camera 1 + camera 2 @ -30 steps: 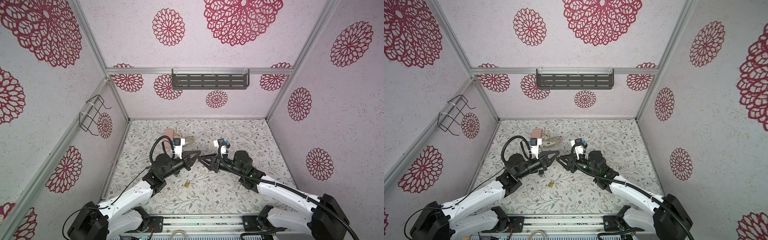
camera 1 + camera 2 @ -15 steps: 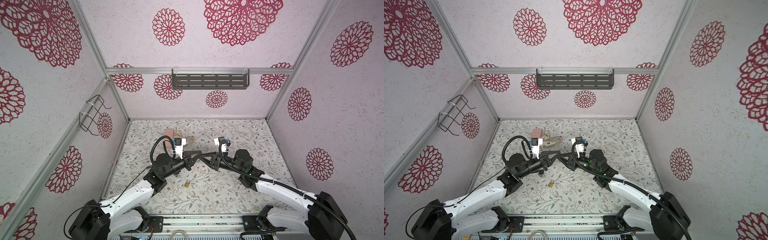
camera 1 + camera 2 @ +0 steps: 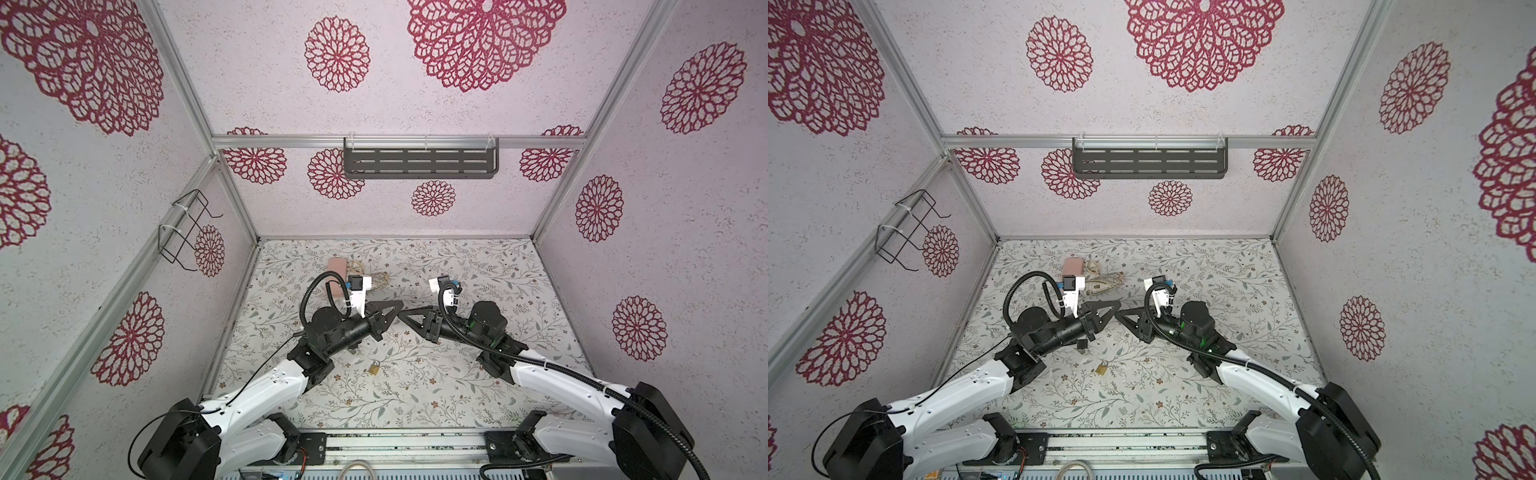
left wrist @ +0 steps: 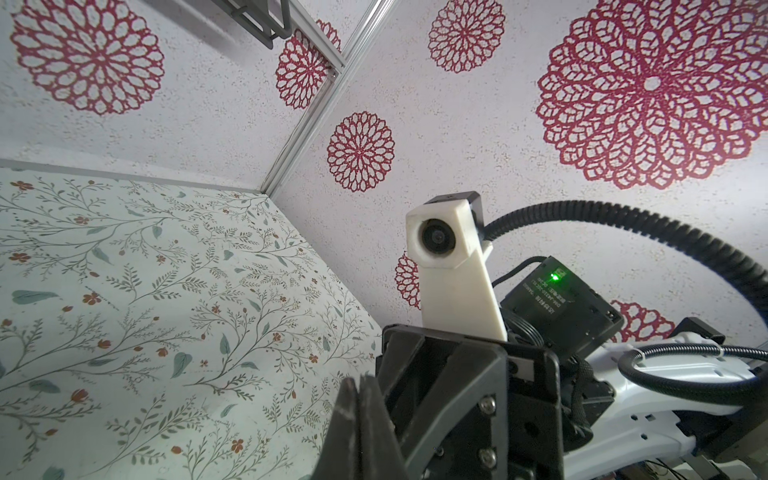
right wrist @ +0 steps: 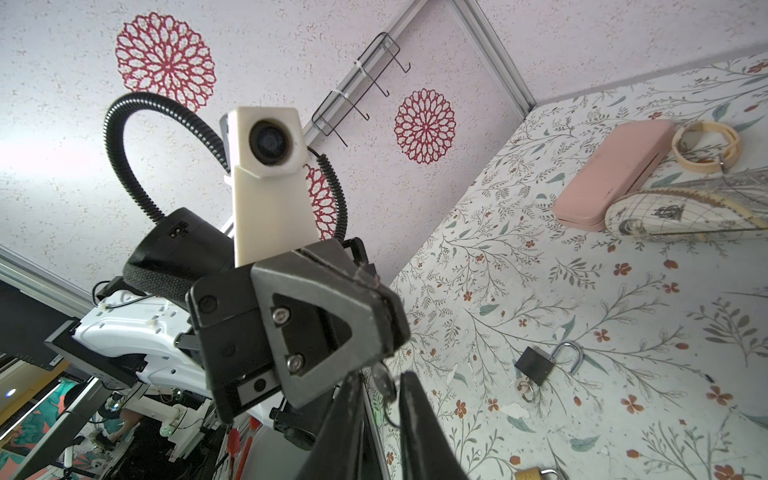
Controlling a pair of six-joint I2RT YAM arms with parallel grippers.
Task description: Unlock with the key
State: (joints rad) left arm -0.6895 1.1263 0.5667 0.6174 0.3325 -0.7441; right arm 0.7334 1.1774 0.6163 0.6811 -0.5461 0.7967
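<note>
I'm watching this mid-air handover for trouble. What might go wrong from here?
1. The key shows only a short stub beyond the shut left gripper; the right gripper, its jaws parted around it, may pinch it badly, and it may drop.
2. The two gripper tips nearly touch, so they may collide.
3. The black padlock already stands open; taking the key there, not to the brass padlock, would waste it.

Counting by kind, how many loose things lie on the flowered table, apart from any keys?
padlocks: 2 (black padlock, brass padlock)
pink case: 1
wooden hoop: 1
map-printed pouch: 1
Total: 5
</note>
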